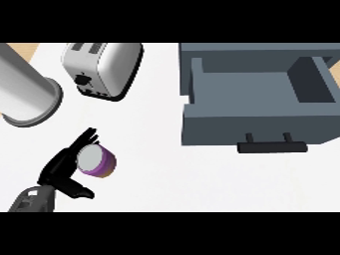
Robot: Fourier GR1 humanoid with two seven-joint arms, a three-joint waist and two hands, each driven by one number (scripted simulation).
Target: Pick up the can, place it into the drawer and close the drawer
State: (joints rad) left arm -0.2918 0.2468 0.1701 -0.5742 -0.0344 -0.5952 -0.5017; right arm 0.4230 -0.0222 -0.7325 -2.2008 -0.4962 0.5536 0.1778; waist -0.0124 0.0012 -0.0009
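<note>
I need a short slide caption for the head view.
Left hand beside the purple can, drawer open, toaster behind.

You're looking at a white bench [202, 179] with a strip of wood-coloured surface showing along its left edge. Sitting on it: a silver toaster [102, 67] at the upper left, slots up, black control panel on its near end. A big grey cylinder [18, 84] stands left of the toaster, its flanged base near the bench's left edge. A grey drawer unit [264, 99] sits at the upper right, drawer pulled open toward you, black bar handle on its front. A purple can [95, 160] with a grey top is at the lower left, well apart from the drawer unit; can't tell whether it rests on the bench
</note>
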